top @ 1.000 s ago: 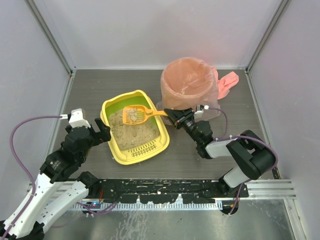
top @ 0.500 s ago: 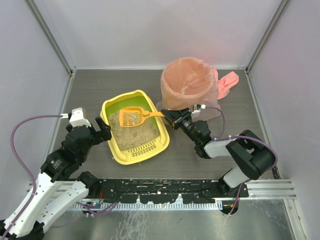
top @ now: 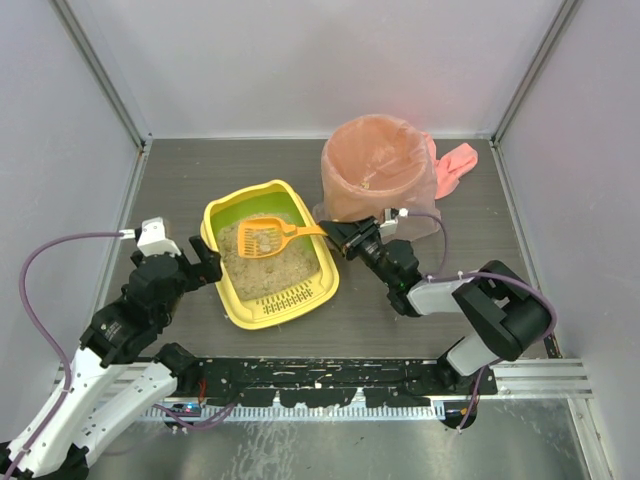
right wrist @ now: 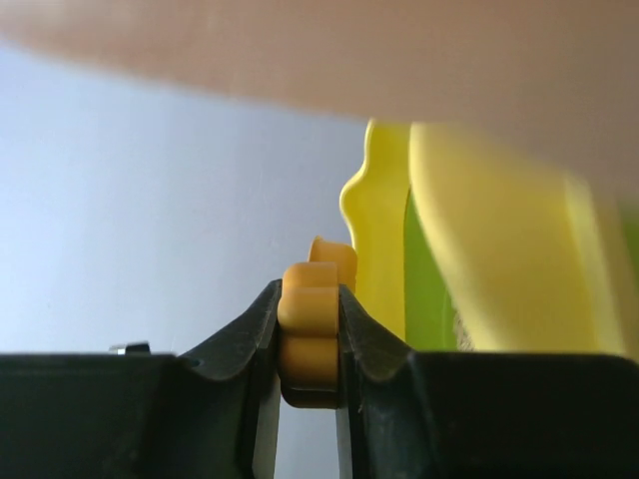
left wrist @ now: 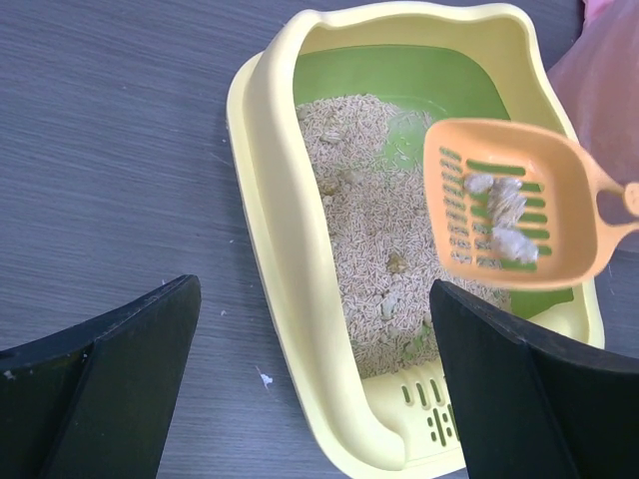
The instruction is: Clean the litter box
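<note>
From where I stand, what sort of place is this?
Probably a robot test booth: plain pale walls box in a grey tabletop, a left arm and right arm are bolted at its near edge, and a rectangular yellow plastic litter box sits between them.

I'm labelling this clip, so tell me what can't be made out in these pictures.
Right wrist: the head of the scoop, hidden behind its own handle in the right gripper.
Left wrist: one corner of the litter box, behind a finger of the left gripper.
Top: what lies inside the bin, too small.
</note>
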Robot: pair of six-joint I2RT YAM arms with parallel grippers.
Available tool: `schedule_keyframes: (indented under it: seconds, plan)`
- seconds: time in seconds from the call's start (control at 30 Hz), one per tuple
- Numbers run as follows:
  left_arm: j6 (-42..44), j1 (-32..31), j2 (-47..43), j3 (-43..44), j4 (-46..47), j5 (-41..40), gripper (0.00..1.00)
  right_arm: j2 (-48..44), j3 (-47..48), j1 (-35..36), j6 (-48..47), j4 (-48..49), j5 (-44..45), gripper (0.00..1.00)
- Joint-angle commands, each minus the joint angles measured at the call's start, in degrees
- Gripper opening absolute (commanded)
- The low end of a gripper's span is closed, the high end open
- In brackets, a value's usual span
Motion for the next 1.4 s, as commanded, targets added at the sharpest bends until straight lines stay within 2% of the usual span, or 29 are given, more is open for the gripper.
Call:
schedule_keyframes:
  seconds: [0.0,0.07,0.2,0.33,0.47,0.63,0.77,0.9,1.07,1.23,1.37]
  plan:
    - [0.2,0.2,0.1,1.0,1.3,-0.6,1.0,-3.1,-1.0,-1.4,0.2,3.0,1.2,0.01]
    - [0.0,0.2,-0.1,1.0,0.7,-1.1,0.99,-3.4,-1.8,-2.8,1.7,3.8,0.8,0.0]
    - [0.0,0.2,-1.5,-0.9,2.4,-1.4,0.99,-3.1,3.3,1.8,-2.8,0.2,-1.6,0.01]
    - [-0.3,0.2,-0.6,0.9,0.4,-1.3,0.99,-4.9,-2.1,-2.8,1.4,1.6,1.4,0.01]
    - [-0.3,0.2,-1.5,-1.0,2.3,-1.7,0.99,-3.9,4.3,2.2,-3.6,-1.9,-1.7,0.01]
    - [-0.9,0.2,0.0,0.5,1.2,-0.6,0.99,-5.0,-0.8,-1.6,0.3,0.4,0.7,0.01]
    - [-0.8,0.2,-0.6,-1.1,2.9,-0.8,0.99,-4.1,4.1,2.6,-3.8,-2.1,-1.9,0.01]
    - [-0.9,0.2,0.1,0.7,0.9,-0.7,0.99,-6.1,-1.8,-2.8,0.8,-0.3,0.7,0.01]
    - [-0.8,0.3,-1.6,-1.4,2.7,-1.4,0.99,-6.1,4.5,2.0,-4.6,-4.7,-2.0,0.01]
    - [-1.4,0.2,-0.3,0.2,0.9,-0.9,0.99,-8.6,-1.1,-3.3,0.1,-2.8,-0.5,0.01]
    - [-1.1,0.2,-0.8,-1.5,3.2,-0.8,0.99,-9.0,4.1,1.4,-5.4,-7.6,-2.2,0.01]
